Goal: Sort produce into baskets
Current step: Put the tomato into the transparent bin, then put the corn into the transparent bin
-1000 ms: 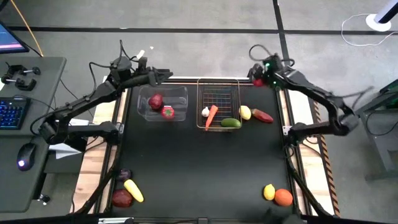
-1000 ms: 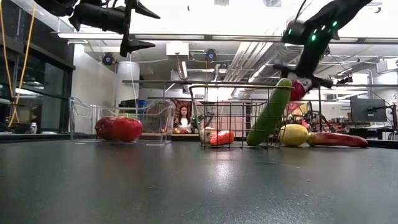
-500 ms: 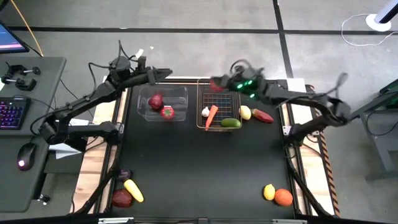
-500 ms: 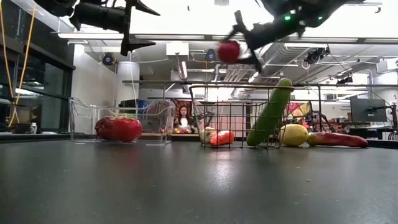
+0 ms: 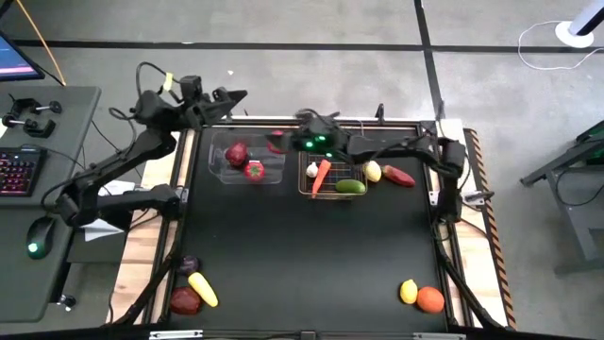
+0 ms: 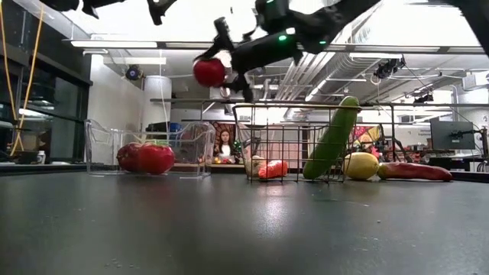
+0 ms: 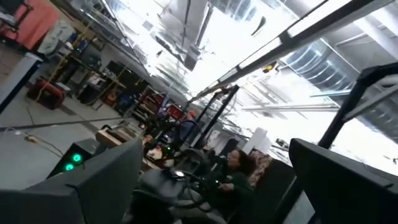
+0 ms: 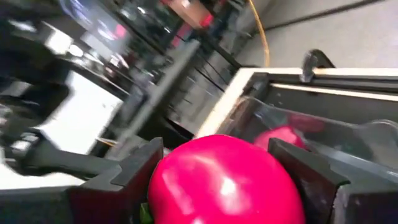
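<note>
Left gripper [image 5: 236, 95]: we see its fingers spread wide, raised beyond the table's far-left corner.
Clear plastic bin [image 5: 226, 170]: holds two red pieces.
Right gripper [image 5: 279, 142]: clamps a round red apple [image 6: 208, 72] above that bin's right end.
Writing: we read none.

arms: 2, dark, slim | cables: black loops | right arm [image 5: 396, 149]: green LEDs

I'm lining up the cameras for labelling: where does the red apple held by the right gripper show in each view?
High view: red apple over the clear bin's right edge, in the right gripper.
Low view: apple high in the air, above the bin and left of the wire basket.
Left wrist view: not in it.
Right wrist view: apple between the fingers.
Shared landmark: the clear bin.
</note>
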Controlling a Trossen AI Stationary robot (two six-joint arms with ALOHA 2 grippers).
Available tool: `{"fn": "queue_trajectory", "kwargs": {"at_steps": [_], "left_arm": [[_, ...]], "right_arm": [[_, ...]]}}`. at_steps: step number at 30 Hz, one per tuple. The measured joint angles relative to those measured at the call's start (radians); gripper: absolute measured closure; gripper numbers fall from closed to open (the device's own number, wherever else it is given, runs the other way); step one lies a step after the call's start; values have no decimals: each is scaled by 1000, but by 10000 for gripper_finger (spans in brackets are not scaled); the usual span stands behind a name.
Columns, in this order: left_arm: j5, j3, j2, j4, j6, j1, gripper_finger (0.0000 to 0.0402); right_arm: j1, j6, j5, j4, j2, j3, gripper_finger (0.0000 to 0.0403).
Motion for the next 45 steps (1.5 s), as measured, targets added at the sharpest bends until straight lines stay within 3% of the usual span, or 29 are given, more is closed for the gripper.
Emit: {"fn": "queue_trajectory", "kwargs": {"at_steps": [6, 10, 14, 20, 23, 27, 32, 37, 42, 45], "left_arm": [[-7, 0, -54, -8, -1, -32, 11], [-48, 0, -83, -9, -1, -61, 11], [-103, 0, -106, -8, 27, -103, 11], [-219, 0, -108, -11, 53, -164, 11], [-261, 0, -108, -11, 58, -193, 11], [-316, 0, -108, -10, 63, -239, 11], [-355, 0, -106, -33, 94, -328, 11], [-408, 0, -95, -232, 152, -495, 11], [-476, 0, -65, -580, 165, -716, 11], [-493, -1, -38, -817, 113, -845, 11]], "right_arm": [[-15, -1, -6, -230, 112, 210, 146], [-15, -63, -14, -249, 162, 266, 146], [-18, -179, -91, -256, 178, 287, 137], [-21, -246, -143, -300, 178, 296, 49], [-19, -265, -61, -348, 178, 321, 12], [-30, -254, -6, -412, 179, 392, 30], [-71, -390, -178, -562, 179, 552, 36], [-101, -585, -238, -919, 179, 766, 36], [-116, -774, -136, -1253, 179, 960, 36], [-122, -856, -92, -1318, 109, 914, 36]]}}
